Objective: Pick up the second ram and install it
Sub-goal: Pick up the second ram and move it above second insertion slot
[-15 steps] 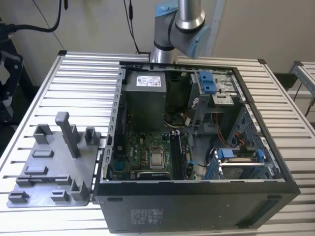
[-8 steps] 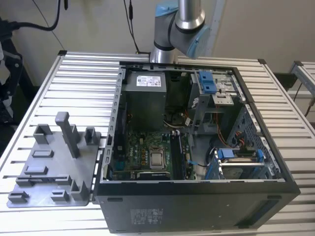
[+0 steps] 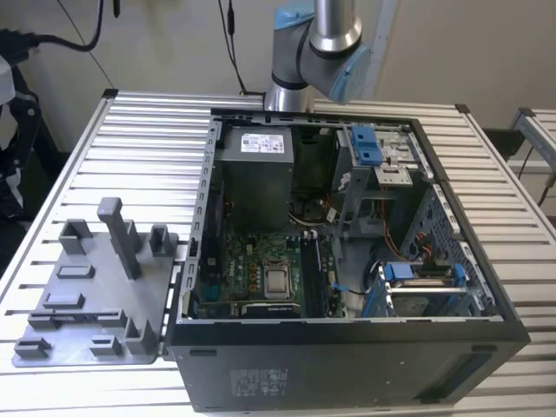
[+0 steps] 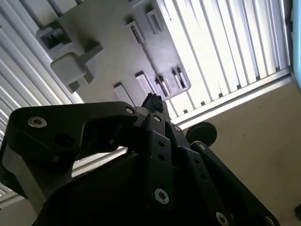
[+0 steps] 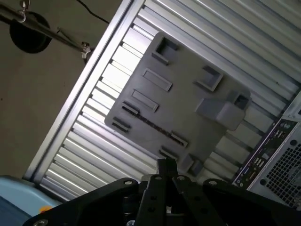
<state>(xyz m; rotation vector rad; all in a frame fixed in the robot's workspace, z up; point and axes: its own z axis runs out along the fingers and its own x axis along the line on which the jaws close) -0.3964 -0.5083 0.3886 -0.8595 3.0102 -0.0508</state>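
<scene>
- Step in hand: pick-up phase, approach only. Nothing grasped, no install begun for this stick.
- End effector (image 5: 165, 165) hanging well above grey tray (image 5: 181, 96) in first wrist view. Fingers look clenched tip to tip, nothing visible betw. them. Same closed look in second wrist view.
- Second ram (image 5: 151, 123): prob. the thin dark strip standing on edge betw. small holders along one long side of tray. Seen edge-on, so ID is a judgement. Same strip in second wrist view (image 4: 148, 59), well apart from fingertips.
- Tray sitting on slatted counter (image 3: 130, 148) at exterior view's left, just beside open computer case (image 3: 347, 365), w/ tall post (image 3: 117, 230) upright on it.
- Arm (image 3: 313, 43) rising behind case in exterior view.
- Next move, as judged: calls for fingers parted wider than the card's thickness, squared to strip's long axis, then straight descent clear of post, w/ grip on flat faces.
- Install target likely on board (image 3: 252, 261) inside case, so a carry across from tray needed.
</scene>
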